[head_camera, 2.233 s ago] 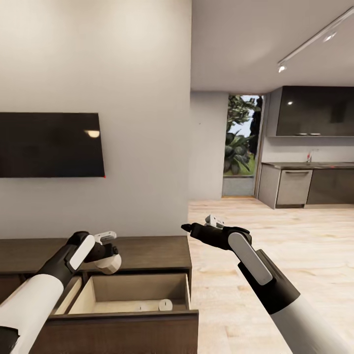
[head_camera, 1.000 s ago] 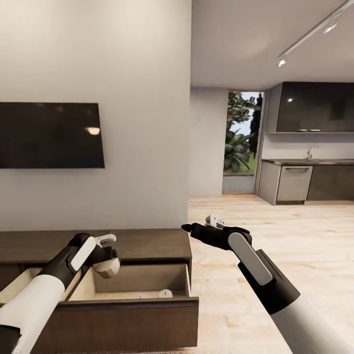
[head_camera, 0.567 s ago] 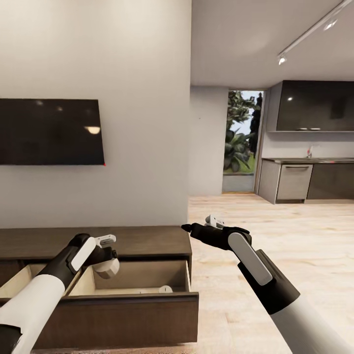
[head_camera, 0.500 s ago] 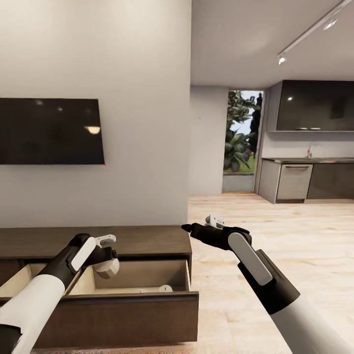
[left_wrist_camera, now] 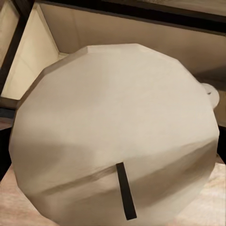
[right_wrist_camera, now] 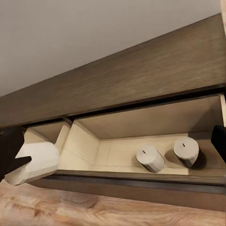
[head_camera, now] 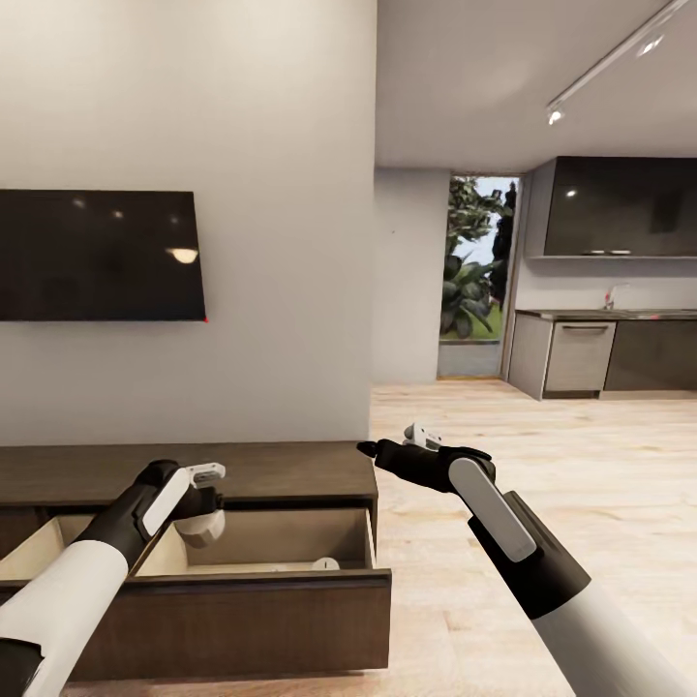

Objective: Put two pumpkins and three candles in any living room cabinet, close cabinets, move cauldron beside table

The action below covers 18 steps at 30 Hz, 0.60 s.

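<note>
1. The head view takes in the room: the cabinet (head_camera: 261, 472) stands low against the wall under a dark television (head_camera: 97, 255), with its right-hand drawer (head_camera: 242, 605) pulled out. Beyond it is a wood floor (head_camera: 581, 455) and a kitchen counter (head_camera: 605, 329).
2. In that view only the rounded top of one candle in the drawer (head_camera: 325, 562) peeks above the drawer front.
3. The right wrist view looks into the same drawer and shows two candles lying on its floor, side by side and apart: the left one (right_wrist_camera: 150, 158) and the right one (right_wrist_camera: 186, 151). Counting the held one, three candles are visible.
4. The left gripper (head_camera: 203, 505) hangs over the open drawer's left part, pinching the third candle (head_camera: 200, 527). The right wrist view shows this candle (right_wrist_camera: 36, 162) above the drawer's front edge, well apart from the two inside.
5. The left wrist view shows the held candle's flat end (left_wrist_camera: 117, 136) close up, with a dark wick; the drawer's pale interior lies behind it.
6. The right gripper (head_camera: 392, 447) is held in the air just past the cabinet's right end, pointing toward the cabinet. I cannot tell whether its fingers are spread or together.
</note>
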Available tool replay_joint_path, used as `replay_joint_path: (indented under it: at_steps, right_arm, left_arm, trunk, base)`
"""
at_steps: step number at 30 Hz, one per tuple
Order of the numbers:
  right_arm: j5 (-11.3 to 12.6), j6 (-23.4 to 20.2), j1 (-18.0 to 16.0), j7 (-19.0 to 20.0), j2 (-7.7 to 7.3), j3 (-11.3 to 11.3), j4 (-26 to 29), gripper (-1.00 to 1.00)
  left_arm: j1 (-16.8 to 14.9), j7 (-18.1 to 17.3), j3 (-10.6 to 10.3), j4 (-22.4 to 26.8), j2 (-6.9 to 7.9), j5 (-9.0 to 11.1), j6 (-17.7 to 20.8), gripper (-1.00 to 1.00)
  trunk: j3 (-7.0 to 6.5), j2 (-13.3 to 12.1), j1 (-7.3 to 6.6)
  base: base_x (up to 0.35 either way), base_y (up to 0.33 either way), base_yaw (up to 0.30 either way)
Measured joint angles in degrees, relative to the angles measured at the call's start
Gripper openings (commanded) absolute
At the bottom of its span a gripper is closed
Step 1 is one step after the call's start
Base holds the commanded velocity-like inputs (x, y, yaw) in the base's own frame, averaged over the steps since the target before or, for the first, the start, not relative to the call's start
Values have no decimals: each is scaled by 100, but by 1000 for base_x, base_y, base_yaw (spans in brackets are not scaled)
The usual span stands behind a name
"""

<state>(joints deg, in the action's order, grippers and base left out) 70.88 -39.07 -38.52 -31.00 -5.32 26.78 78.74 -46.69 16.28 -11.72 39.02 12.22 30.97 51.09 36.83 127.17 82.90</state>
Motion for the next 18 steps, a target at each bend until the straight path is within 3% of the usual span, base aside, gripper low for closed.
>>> replay_joint_path:
  at_steps: [6,18]
  right_arm:
    - [0,-1,0,3,2,0,-3,100]
    - [0,-3,0,5,8,-1,0,100]
  left_arm:
    - [0,0,2,2,-6,-37,1,-100]
    - [-2,0,2,1,-6,-50,4,-100]
  trunk:
    - [0,0,0]
    - [0,0,-1]
  base:
    - [9,0,0]
    - [138,0,0]
